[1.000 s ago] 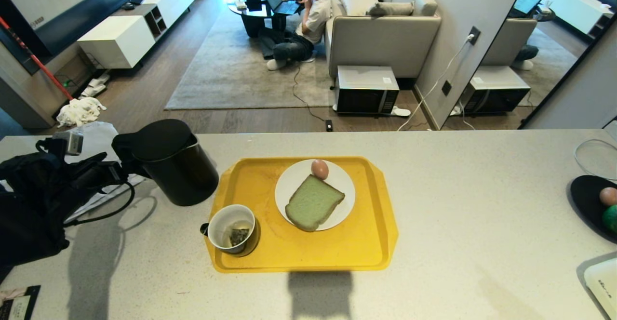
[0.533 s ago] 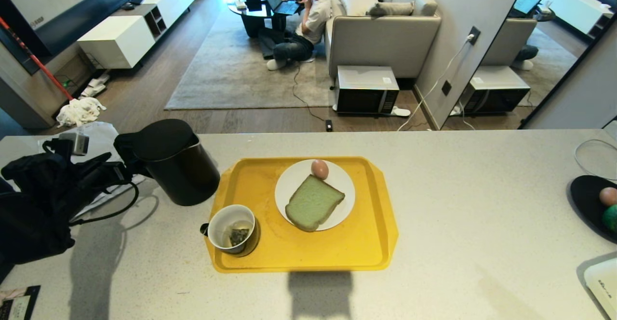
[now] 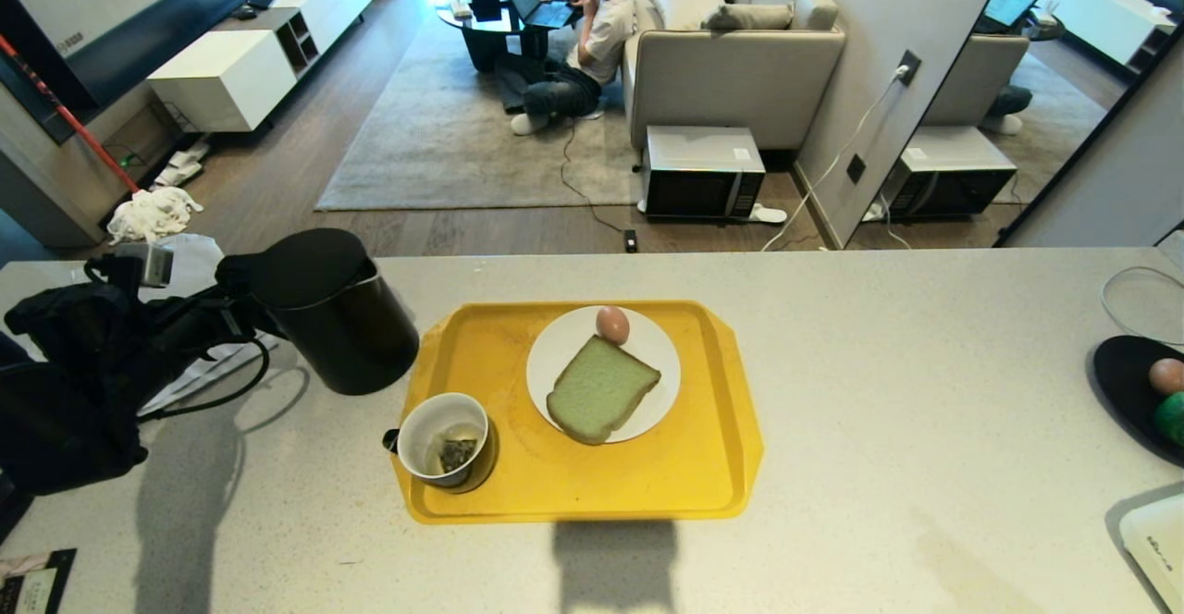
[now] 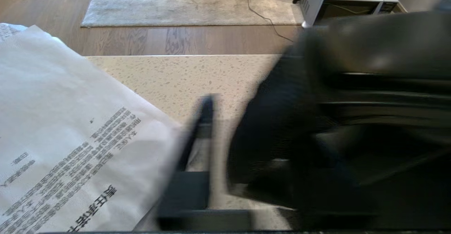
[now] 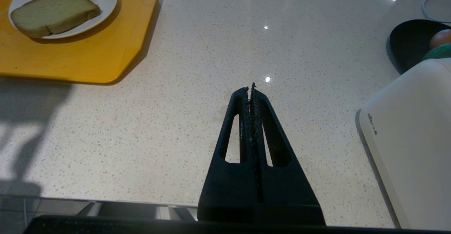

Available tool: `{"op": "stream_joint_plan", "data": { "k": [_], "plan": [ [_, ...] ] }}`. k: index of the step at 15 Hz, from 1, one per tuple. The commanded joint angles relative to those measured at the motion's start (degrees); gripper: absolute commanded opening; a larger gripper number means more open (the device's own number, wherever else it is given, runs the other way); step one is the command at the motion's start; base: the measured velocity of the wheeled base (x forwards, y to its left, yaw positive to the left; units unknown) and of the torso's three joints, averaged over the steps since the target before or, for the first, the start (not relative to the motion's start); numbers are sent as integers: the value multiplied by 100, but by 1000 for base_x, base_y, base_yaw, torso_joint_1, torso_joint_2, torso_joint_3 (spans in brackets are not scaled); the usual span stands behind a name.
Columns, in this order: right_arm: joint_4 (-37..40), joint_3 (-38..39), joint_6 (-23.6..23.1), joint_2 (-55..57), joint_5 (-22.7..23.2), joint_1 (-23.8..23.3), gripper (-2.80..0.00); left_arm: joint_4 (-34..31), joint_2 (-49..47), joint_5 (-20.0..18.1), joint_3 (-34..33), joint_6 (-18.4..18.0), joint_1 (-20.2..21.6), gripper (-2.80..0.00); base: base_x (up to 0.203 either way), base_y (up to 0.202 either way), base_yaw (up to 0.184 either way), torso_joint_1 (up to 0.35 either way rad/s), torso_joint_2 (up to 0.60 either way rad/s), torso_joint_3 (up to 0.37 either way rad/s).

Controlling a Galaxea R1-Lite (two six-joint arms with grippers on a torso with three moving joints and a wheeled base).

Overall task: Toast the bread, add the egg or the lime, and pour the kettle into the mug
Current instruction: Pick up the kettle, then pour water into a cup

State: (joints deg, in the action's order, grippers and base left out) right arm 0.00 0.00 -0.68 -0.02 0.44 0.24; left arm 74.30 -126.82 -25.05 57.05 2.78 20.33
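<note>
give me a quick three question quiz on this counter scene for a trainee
1. True or false: the egg lies on the white plate beside the bread.
2. What holds the mug: A the yellow tray, B the bare counter, C the plate?
3. Which gripper is at the kettle handle?

Key: 1 true. 2 A. 3 the left gripper; the right gripper hangs shut over the counter.

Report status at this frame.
Left hand at tall matte black kettle's handle. Right hand shut, parked over pale speckled counter. Nothing blocking.
</note>
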Motion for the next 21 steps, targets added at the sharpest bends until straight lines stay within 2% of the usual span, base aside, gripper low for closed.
{"op": "stream_joint_plan", "data": {
  "k": [1,7,14,17,21],
  "plan": [
    [0,9,-2,2,0,2,-280,49,17,0,41,-5,6,-280,0,0,0,0,0,0],
    [0,9,-2,2,0,2,-280,49,389,-6,-31,50,19,-280,0,0,0,0,0,0],
    [0,9,-2,2,0,2,-280,46,2152,-34,-1007,508,9,-280,0,0,0,0,0,0],
    [0,9,-2,2,0,2,-280,5,2850,-38,-1231,727,7,-280,0,0,0,0,0,0],
    [0,9,-2,2,0,2,-280,-625,3804,-120,-1431,857,6,-280,0,0,0,0,0,0]
  ]
}}
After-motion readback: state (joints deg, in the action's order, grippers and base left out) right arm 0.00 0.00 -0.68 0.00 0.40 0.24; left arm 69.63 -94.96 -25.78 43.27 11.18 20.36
